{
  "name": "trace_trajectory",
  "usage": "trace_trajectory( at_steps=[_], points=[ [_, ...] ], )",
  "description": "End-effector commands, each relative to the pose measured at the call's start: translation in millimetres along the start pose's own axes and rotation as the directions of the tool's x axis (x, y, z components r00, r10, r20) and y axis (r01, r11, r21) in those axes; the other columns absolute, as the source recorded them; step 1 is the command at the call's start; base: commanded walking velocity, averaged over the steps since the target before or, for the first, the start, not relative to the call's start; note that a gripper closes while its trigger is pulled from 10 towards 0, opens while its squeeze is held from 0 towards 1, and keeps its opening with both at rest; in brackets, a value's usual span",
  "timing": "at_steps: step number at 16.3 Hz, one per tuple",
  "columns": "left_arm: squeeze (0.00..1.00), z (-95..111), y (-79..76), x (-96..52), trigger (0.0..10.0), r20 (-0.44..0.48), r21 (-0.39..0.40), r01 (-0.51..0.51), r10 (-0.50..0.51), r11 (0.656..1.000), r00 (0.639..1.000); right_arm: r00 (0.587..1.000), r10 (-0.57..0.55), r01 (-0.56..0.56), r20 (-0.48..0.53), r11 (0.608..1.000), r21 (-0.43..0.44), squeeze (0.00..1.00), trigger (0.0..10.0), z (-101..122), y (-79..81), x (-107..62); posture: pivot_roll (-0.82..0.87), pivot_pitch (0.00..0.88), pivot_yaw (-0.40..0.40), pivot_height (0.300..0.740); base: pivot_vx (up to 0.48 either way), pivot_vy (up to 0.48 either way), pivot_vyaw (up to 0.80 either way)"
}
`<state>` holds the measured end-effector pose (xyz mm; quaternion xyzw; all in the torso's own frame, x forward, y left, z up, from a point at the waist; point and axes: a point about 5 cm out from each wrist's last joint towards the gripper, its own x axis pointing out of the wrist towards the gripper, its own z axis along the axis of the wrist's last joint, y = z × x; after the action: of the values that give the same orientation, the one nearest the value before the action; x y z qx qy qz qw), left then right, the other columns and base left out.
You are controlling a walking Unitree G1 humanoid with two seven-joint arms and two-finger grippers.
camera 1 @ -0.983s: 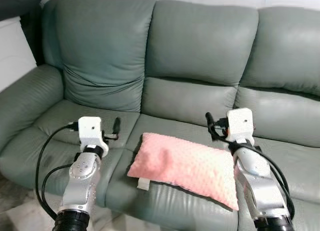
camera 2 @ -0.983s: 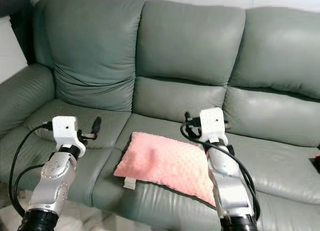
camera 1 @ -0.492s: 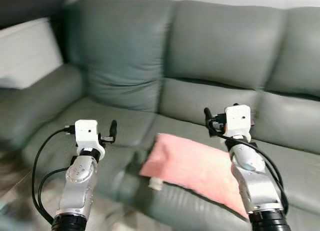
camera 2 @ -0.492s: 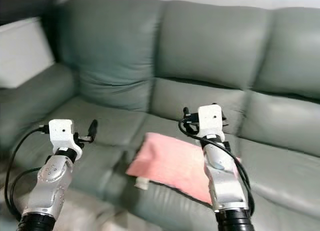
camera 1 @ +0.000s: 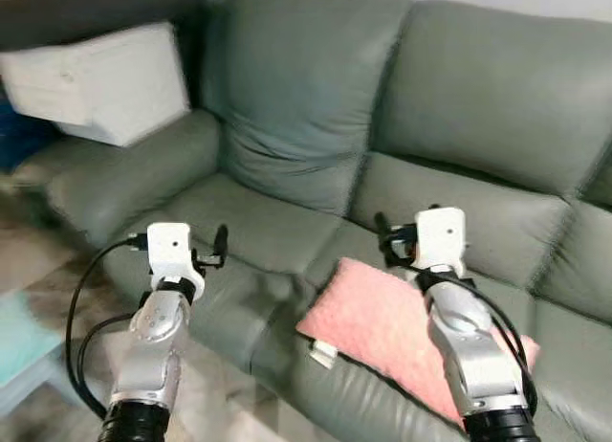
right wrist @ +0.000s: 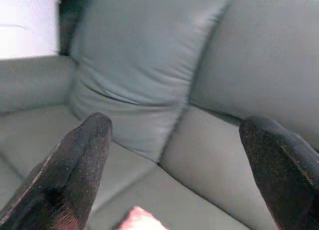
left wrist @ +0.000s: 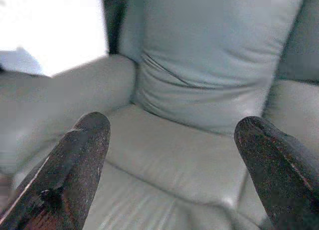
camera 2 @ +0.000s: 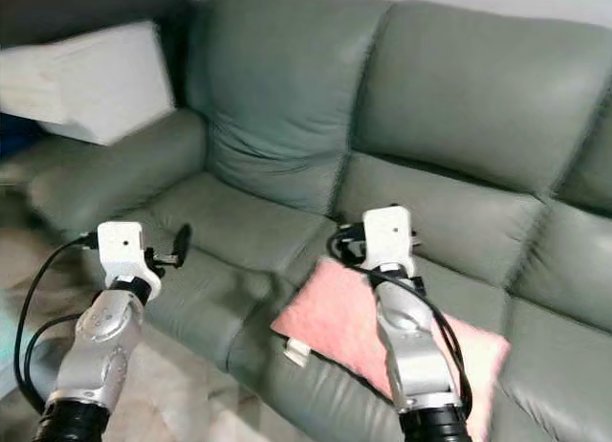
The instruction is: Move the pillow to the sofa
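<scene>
Grey-green leather sofa (camera 1: 287, 165) across the frame. Pink dimpled pillow (camera 1: 382, 327) flat on the middle seat cushion, front corner at the seat edge, held by nothing. Right hand (right wrist: 174, 175) raised well clear of it, fingers wide, empty. Left hand (left wrist: 169, 165) likewise wide over the left seat. White box (camera 1: 105, 78) past the armrest. Placement apparently still to come; next, probably turning further left towards the chair with the teal pillow.

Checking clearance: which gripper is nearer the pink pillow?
Right. The right gripper is held well up and clear of the pink pillow, which lies on the sofa. The left gripper is off to the pillow's left, over the neighbouring seat cushion.
</scene>
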<state>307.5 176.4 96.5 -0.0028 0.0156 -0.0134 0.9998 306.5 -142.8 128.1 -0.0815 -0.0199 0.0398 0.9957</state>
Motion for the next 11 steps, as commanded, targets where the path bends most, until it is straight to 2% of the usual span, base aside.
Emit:
trace_trajectory(
  at_steps=[1, 8, 11],
  points=[
    [0.00, -0.7, -4.3, -1.4, 10.0, -0.003, -0.008, 0.005, -0.005, 1.000, 1.000, 1.000, -0.003, 0.003, 0.019, 1.000, -0.007, 0.00, 10.0, 6.4, -3.5, -0.2, -0.13, 0.000, 0.050, 0.740, 0.000, 0.000, 0.80],
    [0.00, -2.5, -6.2, -2.9, 10.0, -0.014, -0.009, 0.025, -0.025, 1.000, 1.000, 1.000, 0.007, -0.007, 0.023, 1.000, 0.010, 0.00, 10.0, 7.0, 2.2, -1.8, -0.13, 0.000, 0.053, 0.740, 0.000, 0.000, 0.80],
    [0.00, -2.8, -7.9, -5.1, 10.0, -0.012, -0.012, 0.030, -0.031, 0.999, 0.999, 1.000, 0.009, -0.010, 0.020, 1.000, 0.023, 0.00, 10.0, 6.0, 2.8, -2.6, -0.12, 0.000, 0.051, 0.740, 0.000, 0.000, 0.00]
  ],
)
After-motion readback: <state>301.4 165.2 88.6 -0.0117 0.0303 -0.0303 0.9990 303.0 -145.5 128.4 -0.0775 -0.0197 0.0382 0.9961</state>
